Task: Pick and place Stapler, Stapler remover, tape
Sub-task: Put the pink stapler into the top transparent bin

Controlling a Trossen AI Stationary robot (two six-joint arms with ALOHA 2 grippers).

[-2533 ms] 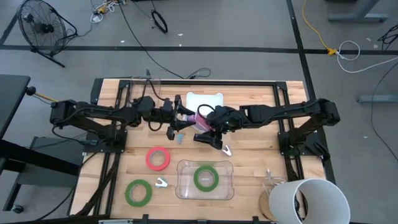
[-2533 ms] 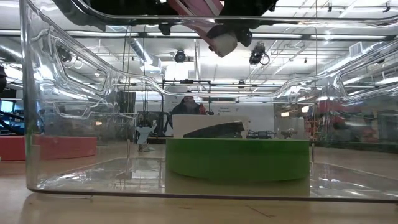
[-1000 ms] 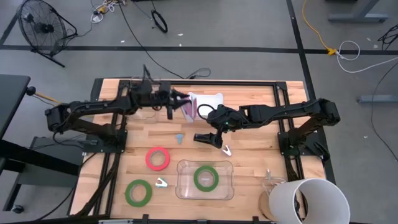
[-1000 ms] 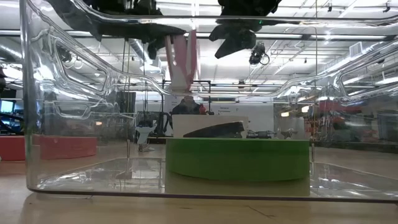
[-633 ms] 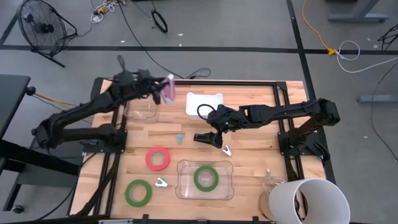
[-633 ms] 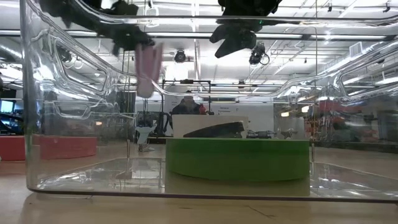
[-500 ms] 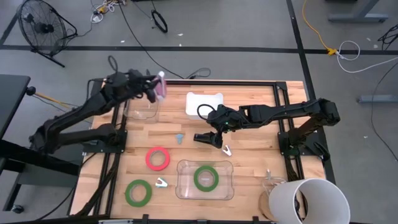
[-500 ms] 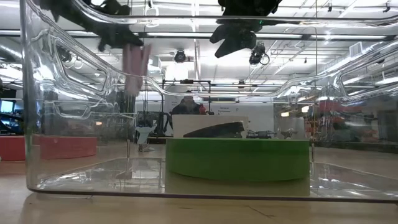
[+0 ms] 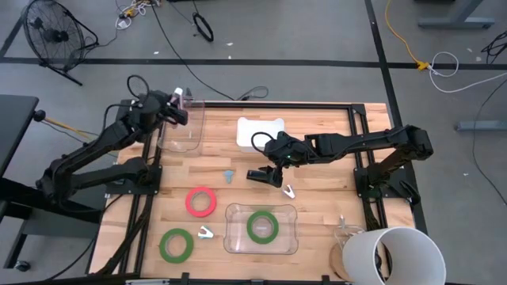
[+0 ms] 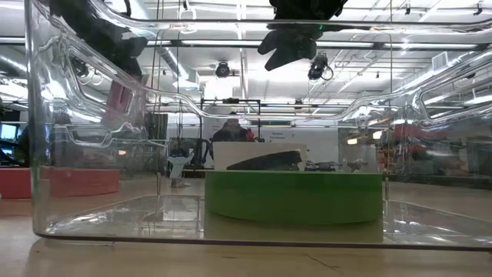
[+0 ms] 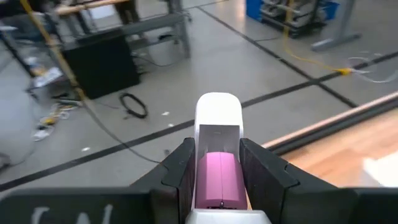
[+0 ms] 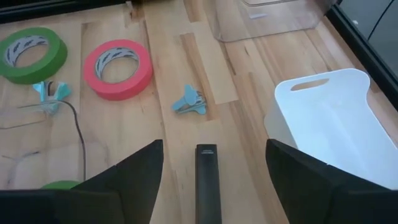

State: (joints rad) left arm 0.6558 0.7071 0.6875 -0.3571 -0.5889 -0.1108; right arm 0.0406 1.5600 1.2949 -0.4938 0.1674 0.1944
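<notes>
Visibly unlabelled pink stapler [image 11: 217, 168] between left tool [image 11: 217, 177] fingers.

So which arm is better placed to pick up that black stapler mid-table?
Right. The right gripper hangs over the black bar-shaped stapler, jaws open either side of it. The left gripper is off at the table's far corner, shut on a pink-and-white stapler.

Clear bin [image 9: 181, 127] at the counter's [image 9: 317, 198] far left corner, white tray [image 9: 261, 131] to its right, black stapler [image 9: 262, 176] mid-counter, staple remover [image 9: 229, 175] left of it, one tape roll [image 9: 262, 226] inside the near clear container [image 9: 261, 229], two tape rolls [image 9: 201, 201] to its left.
</notes>
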